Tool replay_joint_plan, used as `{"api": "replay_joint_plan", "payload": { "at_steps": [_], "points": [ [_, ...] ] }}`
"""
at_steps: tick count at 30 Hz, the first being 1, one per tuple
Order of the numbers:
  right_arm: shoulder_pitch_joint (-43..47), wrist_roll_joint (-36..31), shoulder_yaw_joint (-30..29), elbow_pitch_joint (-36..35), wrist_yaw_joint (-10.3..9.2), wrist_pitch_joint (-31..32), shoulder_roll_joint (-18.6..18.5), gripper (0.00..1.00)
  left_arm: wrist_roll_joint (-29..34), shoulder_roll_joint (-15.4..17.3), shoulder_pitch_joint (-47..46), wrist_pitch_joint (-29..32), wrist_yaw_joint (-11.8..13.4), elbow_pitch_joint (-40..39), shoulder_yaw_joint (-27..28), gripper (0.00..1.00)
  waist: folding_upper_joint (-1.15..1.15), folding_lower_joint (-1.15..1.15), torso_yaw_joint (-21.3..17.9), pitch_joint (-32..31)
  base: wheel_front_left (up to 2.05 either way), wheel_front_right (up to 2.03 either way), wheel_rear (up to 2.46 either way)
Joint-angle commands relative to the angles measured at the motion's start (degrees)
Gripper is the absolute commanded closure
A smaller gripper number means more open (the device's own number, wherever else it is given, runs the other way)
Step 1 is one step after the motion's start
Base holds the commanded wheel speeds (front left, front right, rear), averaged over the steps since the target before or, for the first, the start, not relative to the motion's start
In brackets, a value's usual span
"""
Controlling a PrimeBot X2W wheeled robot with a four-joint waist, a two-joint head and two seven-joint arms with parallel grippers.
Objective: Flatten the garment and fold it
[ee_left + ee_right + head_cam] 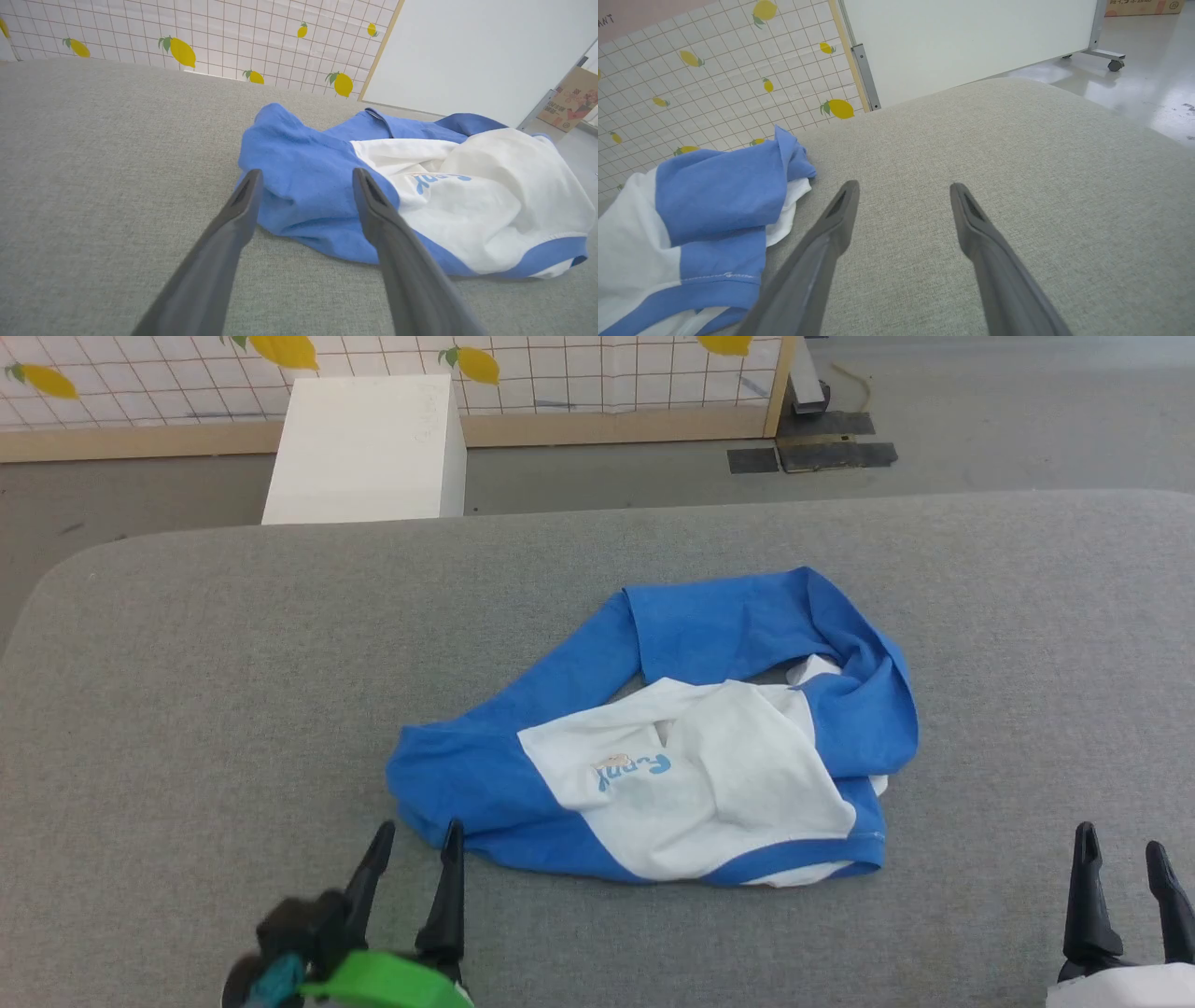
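- Grey fabric-covered surface (pixel 187 663) fills our working area. A white box (pixel 364 448) stands on the floor beyond its far edge, and a lemon-print wall (pixel 607 373) lies behind that.
- We see the garment (pixel 672 747) crumpled near the middle of the surface – the white body is bunched, with the chest lettering (pixel 635 770) facing up. A blue sleeve (pixel 747 625) loops round the far side and down the right.
- Its long axis runs on a diagonal, from the near-left blue bulge up to the far-right bend of the sleeve.
- Our left tool (pixel 420 826) has its fingers spread wide and holds nothing. Its tips sit just beside the near-left blue edge and point straight at it. They do not touch the cloth.
- Our right tool (pixel 1119 837) is also wide and empty. It hovers over bare surface, with the garment off to its left and a clear gap between them.
- We judge the left arm the nearer one – the blue edge lies dead ahead of it, so a short forward reach would take the first grip for spreading. The right tool would have to travel sideways toward the hem corner.
- Flattening has not begun, as we read it.
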Motion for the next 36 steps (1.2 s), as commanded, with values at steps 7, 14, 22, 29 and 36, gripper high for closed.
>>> {"api": "replay_joint_plan", "payload": {
  "at_steps": [7,14,22,29,36],
  "points": [
    [-2.9,0.7,1.2,1.3,-0.08,-1.1,0.0,0.00,2.9,7.1,-10.0,18.7,-1.3,1.4,-2.4,0.00,0.00,0.00,0.3,2.2,0.00,0.00,0.00],
    [-4.5,1.4,2.8,1.6,-0.08,-1.3,0.0,0.00,2.3,9.3,-16.3,35.9,-2.0,7.0,-5.0,0.00,0.00,0.00,-0.4,5.2,0.00,0.00,0.00],
    [-5.5,1.8,3.5,2.7,-0.08,-1.5,0.0,0.00,-6.8,7.8,-20.5,46.5,-3.8,12.1,-10.0,1.00,0.00,0.00,-1.8,6.9,0.00,0.00,0.00],
    [-5.1,2.0,3.7,4.1,-0.08,-1.5,0.0,0.00,-15.7,9.0,-22.1,43.0,-3.9,8.5,-9.3,1.00,0.00,0.00,-0.4,5.5,0.00,0.00,0.00],
    [-4.2,1.7,3.8,4.4,-0.08,-1.5,0.0,0.00,-19.1,16.4,-21.1,42.9,-2.0,-0.6,-0.7,1.00,0.00,0.00,2.3,3.1,0.00,0.00,0.00]
  ]
}}
